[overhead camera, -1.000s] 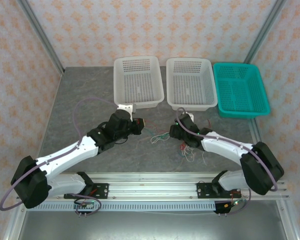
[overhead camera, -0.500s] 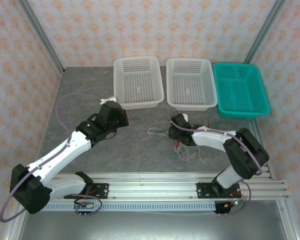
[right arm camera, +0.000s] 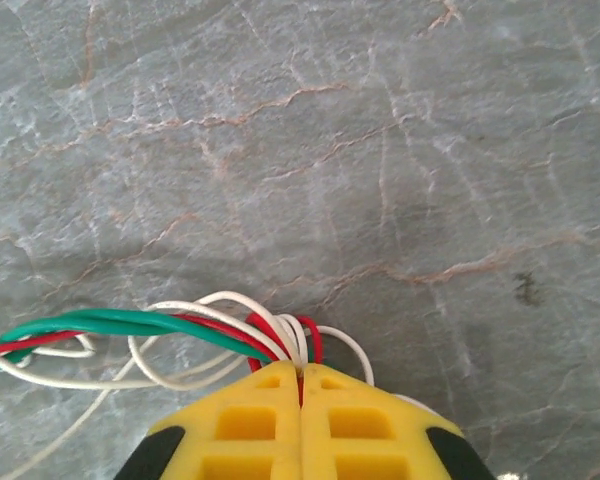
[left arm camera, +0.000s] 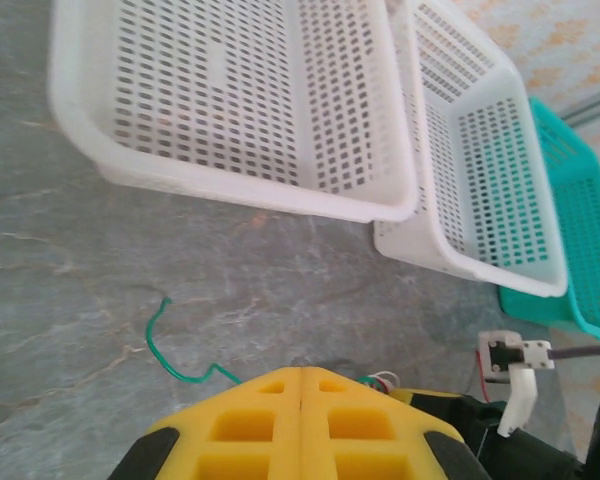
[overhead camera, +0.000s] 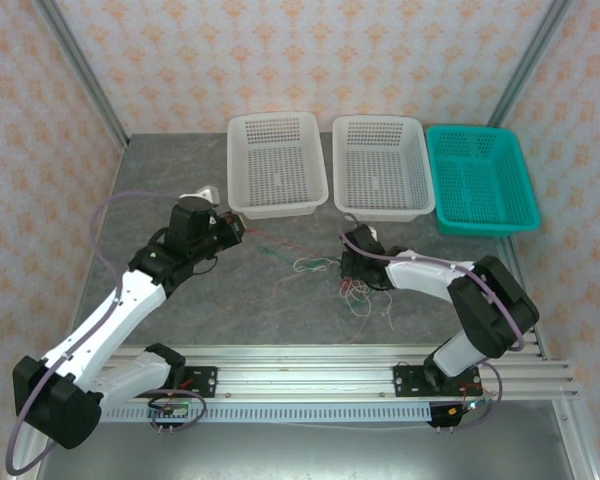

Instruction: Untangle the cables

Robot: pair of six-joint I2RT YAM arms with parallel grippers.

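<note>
The cables (overhead camera: 355, 290) lie as a small red, white and green tangle mid-table. My right gripper (overhead camera: 352, 268) is at the tangle's upper edge. In the right wrist view its yellow fingertips (right arm camera: 300, 372) are shut, with red, white and green loops (right arm camera: 270, 325) pinched between them. My left gripper (overhead camera: 236, 229) is shut to the left, near the white basket's corner. One thin strand (overhead camera: 275, 246) runs from its tips to the tangle. In the left wrist view the fingertips (left arm camera: 302, 372) meet, and a green cable end (left arm camera: 165, 345) curls out from under them; the held colour is unclear.
Two white baskets (overhead camera: 277, 205) (overhead camera: 382, 210) and a teal basket (overhead camera: 480, 225) stand in a row at the back. An aluminium rail (overhead camera: 300, 365) runs along the near edge. Thick purplish-grey hoses loop off both arms.
My left gripper pulled back to the left and away, drawing a strand out of the tangle. The right gripper closed on the tangle and moved slightly down.
</note>
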